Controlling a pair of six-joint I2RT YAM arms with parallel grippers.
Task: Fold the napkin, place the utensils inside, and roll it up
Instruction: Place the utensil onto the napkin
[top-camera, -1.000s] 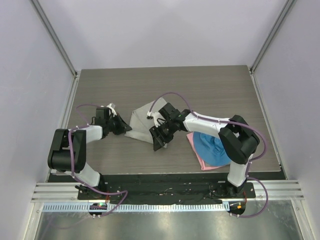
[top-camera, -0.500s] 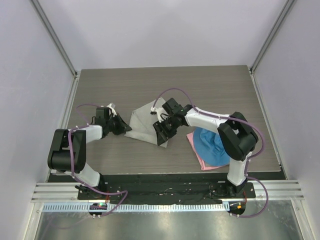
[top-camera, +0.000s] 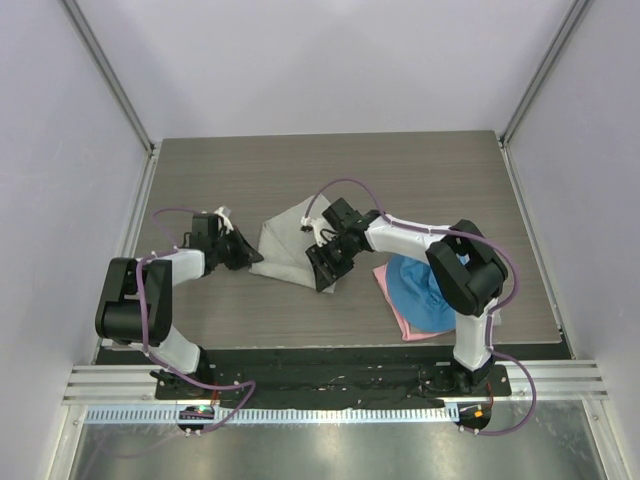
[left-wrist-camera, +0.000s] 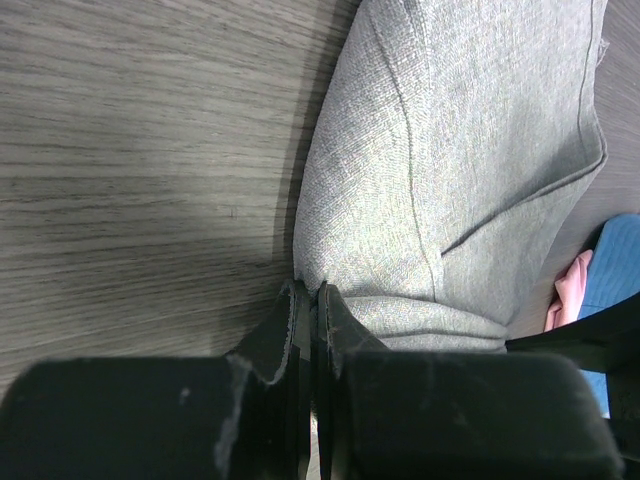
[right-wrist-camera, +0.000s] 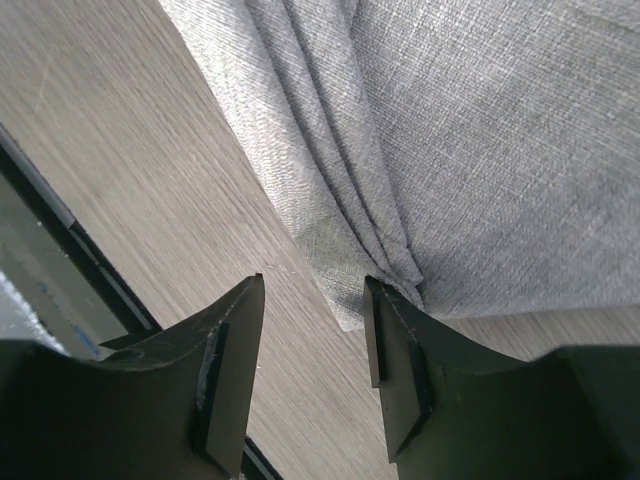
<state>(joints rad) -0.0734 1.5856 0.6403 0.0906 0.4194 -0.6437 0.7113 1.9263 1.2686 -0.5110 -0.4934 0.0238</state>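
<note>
Pink cloth (top-camera: 402, 325): flat pale pink fabric, nearest the arm bases on the right, under the blue one.
Blue cloth (top-camera: 415, 290): crumpled bright blue fabric lying on the pink, partly hidden by the right arm.
Right gripper (right-wrist-camera: 315, 290): jaws about half apart, straddling the napkin's near pleated corner, clamped on nothing.
Left gripper (left-wrist-camera: 308, 292): fingers pressed together, pinching the napkin's left edge.
Napkin (top-camera: 285, 243): large light grey cloth of thin soft fabric, gathered in folds mid-table between both grippers.
Table (top-camera: 300, 170): dark grey wood-grain top, running back behind the napkin.

From where I stand the left arm (top-camera: 182, 264) and right arm (top-camera: 410, 238) look like twins: white shells, chunky black joints, a purple cable (top-camera: 345, 184) looping along each, scuffed matte-black fingers (left-wrist-camera: 265, 335), and a shared black base plate (top-camera: 320, 378).
</note>
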